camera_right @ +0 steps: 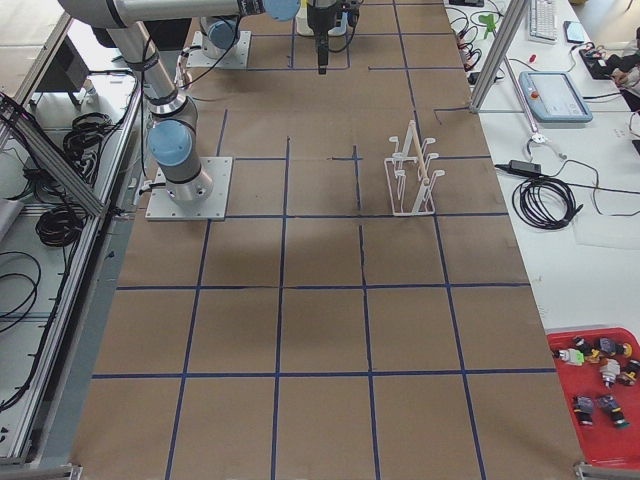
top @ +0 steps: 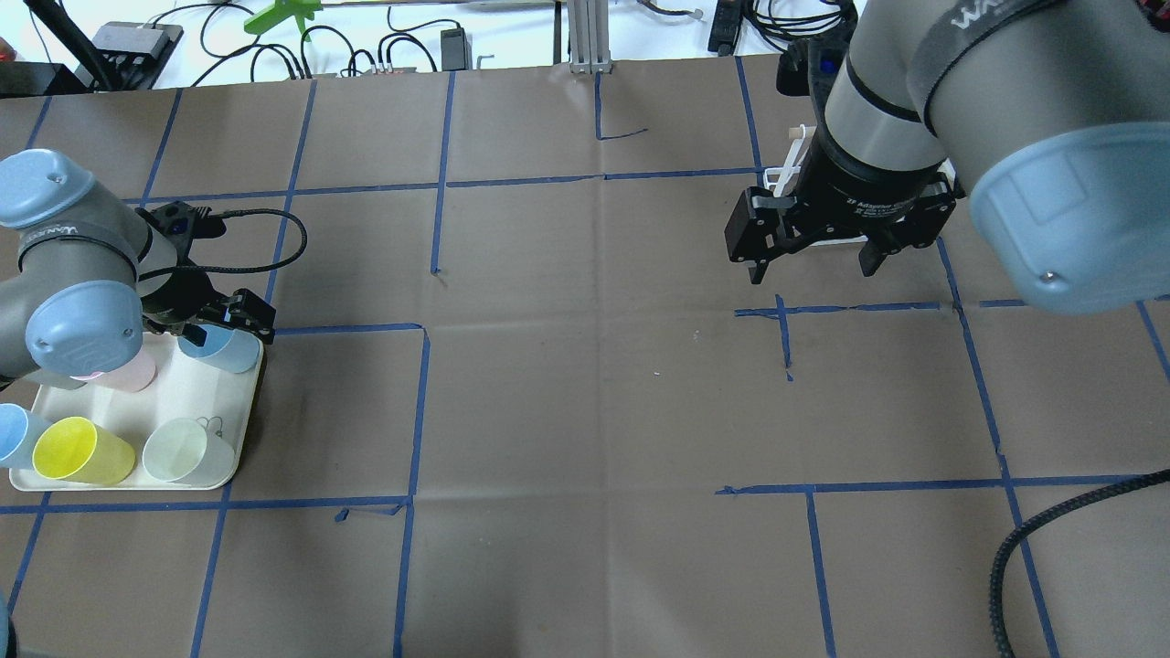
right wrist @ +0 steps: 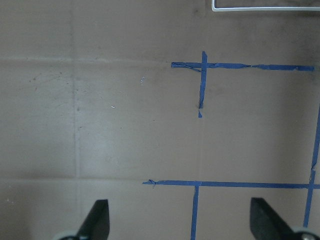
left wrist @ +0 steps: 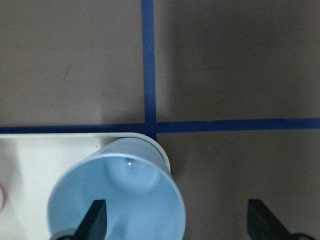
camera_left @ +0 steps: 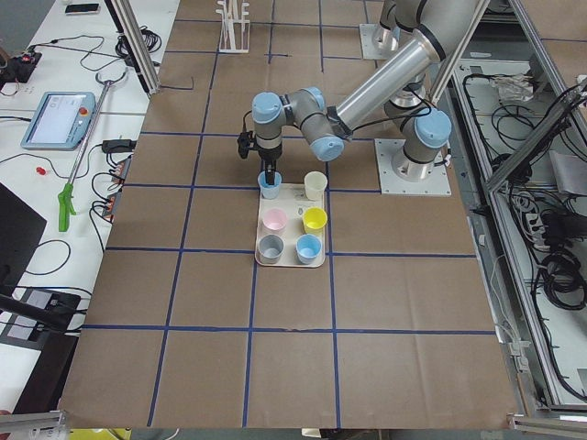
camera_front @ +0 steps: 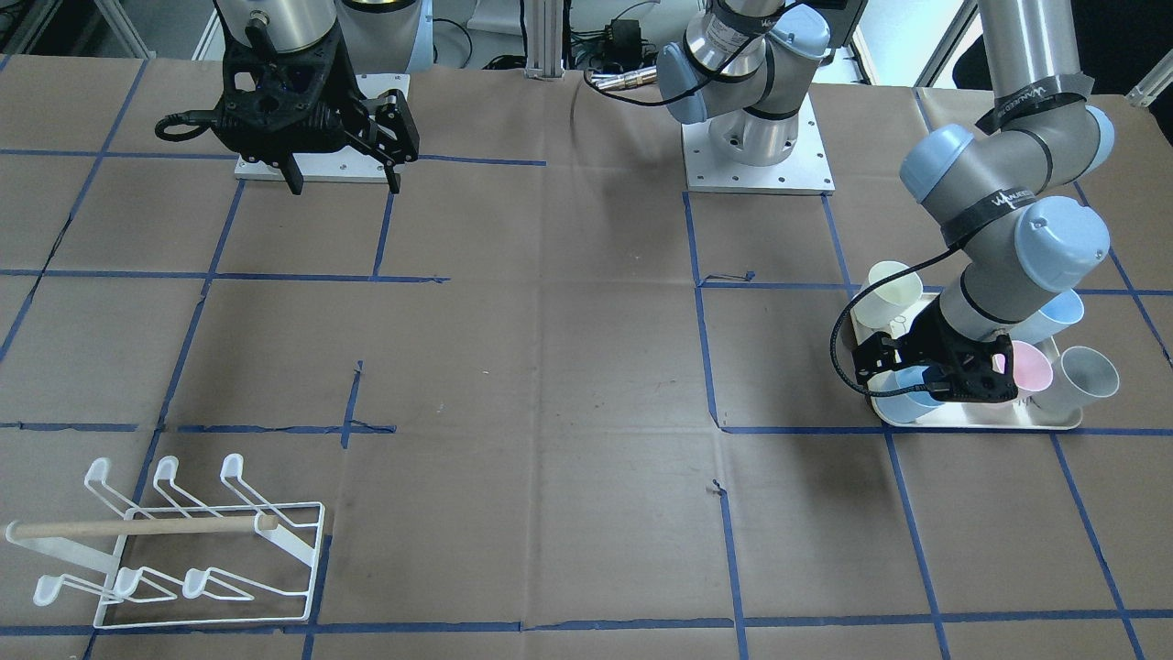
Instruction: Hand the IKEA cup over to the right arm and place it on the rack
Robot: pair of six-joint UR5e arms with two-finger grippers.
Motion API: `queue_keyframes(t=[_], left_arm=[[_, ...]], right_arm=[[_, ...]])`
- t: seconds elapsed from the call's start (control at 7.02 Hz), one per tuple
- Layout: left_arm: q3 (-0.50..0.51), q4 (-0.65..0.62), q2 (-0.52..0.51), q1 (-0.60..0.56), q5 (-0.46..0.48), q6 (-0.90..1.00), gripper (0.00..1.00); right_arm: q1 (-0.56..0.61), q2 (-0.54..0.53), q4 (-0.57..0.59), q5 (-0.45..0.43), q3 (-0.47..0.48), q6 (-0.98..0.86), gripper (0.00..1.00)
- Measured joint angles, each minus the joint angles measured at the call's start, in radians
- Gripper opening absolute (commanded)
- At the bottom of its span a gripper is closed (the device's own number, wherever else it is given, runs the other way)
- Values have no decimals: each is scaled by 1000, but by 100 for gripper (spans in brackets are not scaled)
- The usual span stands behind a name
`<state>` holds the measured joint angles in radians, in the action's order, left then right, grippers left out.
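**Item 1, task object.** Light-blue tapered plastic IKEA cup (left wrist: 117, 200), upright and mouth-up, on the far corner of the cream rectangular tray (top: 137, 411) at the left end of the brown paper-covered counter (top: 585, 366). 5 other cups share the tray, none touching it.

- Handling (judged): light, smooth, thin-walled, likely to flex and slip under a hard pinch but not brittle.
- Best hold (judged): across the wall just below the rim, 1 finger inside and 1 outside. That leaves the base and opposite wall free for the second gripper at hand-over.

**Item 2.** Left black 2-finger gripper (left wrist: 177, 220), lowered over the cup. Its jaws are spread wide, 1 finger inside the mouth and the other outside over the bare counter. Nothing is pinched.

**Item 3.** Right black 2-finger gripper (top: 810, 265), raised over the counter at the opposite end, jaws parted and empty.

**Item 4.** Low white wire rack with a wooden dowel bar (camera_front: 147, 527), unloaded, beyond the right gripper and well apart from the tray.

**Status (judged):** cup not yet grasped; transfer and racking outstanding.
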<state>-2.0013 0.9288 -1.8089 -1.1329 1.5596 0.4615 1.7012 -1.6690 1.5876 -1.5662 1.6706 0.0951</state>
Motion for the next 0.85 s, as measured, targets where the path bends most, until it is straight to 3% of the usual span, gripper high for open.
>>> queue_keyframes(t=[0.14, 0.85], left_arm=[[3, 2, 1, 0, 2, 9, 0], [17, 13, 18, 4, 8, 16, 0]], right_arm=[[0, 0, 0, 0, 0, 0, 100], [-2, 0, 0, 2, 1, 0, 100]])
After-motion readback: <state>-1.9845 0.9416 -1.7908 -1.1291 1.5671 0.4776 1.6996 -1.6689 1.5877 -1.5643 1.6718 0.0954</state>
